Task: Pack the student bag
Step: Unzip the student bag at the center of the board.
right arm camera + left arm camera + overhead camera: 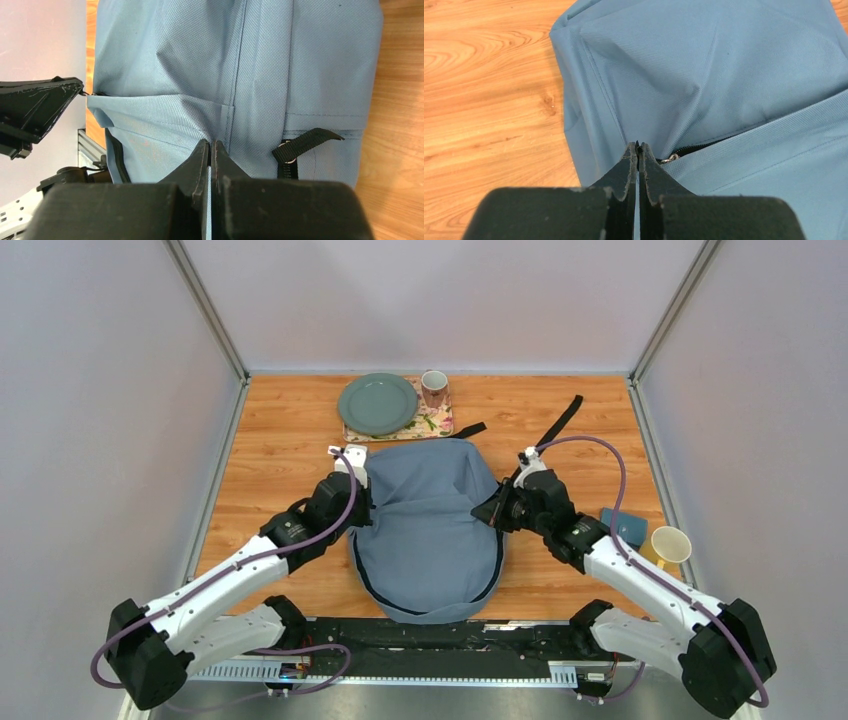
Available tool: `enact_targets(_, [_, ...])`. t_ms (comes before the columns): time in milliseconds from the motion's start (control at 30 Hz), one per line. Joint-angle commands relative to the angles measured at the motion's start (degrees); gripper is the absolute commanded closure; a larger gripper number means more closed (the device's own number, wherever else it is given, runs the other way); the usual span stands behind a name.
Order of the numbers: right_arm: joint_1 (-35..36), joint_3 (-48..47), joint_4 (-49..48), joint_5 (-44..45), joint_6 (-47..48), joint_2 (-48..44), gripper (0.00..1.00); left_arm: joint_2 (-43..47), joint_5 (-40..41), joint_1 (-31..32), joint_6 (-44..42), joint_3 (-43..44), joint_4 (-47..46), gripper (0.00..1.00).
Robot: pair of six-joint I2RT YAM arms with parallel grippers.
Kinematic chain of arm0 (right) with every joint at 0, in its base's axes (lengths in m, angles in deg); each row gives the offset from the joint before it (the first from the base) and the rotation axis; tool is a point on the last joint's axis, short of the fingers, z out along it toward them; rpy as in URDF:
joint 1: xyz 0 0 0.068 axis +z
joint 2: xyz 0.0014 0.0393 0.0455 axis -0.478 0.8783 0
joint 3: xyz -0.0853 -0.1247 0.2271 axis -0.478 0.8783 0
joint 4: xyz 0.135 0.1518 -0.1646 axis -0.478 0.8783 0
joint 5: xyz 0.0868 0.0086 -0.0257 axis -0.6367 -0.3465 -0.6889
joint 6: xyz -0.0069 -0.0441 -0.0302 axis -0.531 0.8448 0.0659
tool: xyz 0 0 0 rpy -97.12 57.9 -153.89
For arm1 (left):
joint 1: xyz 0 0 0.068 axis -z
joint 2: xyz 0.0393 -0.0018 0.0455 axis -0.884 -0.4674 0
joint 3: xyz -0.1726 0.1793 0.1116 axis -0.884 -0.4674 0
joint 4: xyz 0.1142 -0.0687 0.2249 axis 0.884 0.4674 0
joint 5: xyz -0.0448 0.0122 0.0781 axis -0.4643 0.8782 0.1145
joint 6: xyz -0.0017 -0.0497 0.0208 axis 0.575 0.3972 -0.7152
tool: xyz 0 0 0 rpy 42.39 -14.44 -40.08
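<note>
- Top external view: the student bag (430, 530) lies flat in the middle of the tabletop (280, 440), between the two arms. The left hand (360, 504) is at its left edge and the right hand (497, 510) at its right edge. A plate (377, 403) and a mug (434, 388) sit on a floral mat beyond the bag. A yellow cup (670, 543) stands well apart on the right. Nothing shows inside the bag, so packing proper looks not yet begun.
- Left wrist view: the left hand's fingers are pressed together on the zip pull's black tab, with creases running up from the tips. The zip slider (668, 159) lies just beside the fingertips, at the end of a dark zip line. The pull's tab appears to be between the fingers.
- Right wrist view: the right hand is closed on a fold of cloth at the bag's side seam. A black strap loop (305, 142) lies near it. The left hand's tip shows across the bag, at the corner of the pocket flap.
- Judgement: the step in hand is getting the bag open, with the left hand holding the zip pull and the right hand the cloth.
- Next move: one hand should keep the cloth taut. The other, already holding the small pull, must draw it along the zip line without dragging the soft bag.
</note>
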Motion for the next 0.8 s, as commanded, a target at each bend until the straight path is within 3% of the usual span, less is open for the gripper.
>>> enact_targets(0, [-0.93,0.93,1.89,1.78,-0.25,-2.67,1.00,0.11,6.27,-3.78,-1.01,-0.13,7.99,1.00])
enact_targets(167, [0.39,1.37,1.98,0.20,-1.66,-5.65,1.00,-2.80,2.25,-8.43,-0.65,2.69,10.38,1.00])
enact_targets(400, [0.74,-0.39,6.10,2.48,-0.43,-6.09,1.00,-1.75,-8.75,-9.76,2.15,-0.38,6.07,1.00])
enact_targets(767, [0.74,-6.81,12.96,1.96,2.12,-8.29,0.88,8.08,-12.18,-9.76,14.28,-13.83,1.51,1.00])
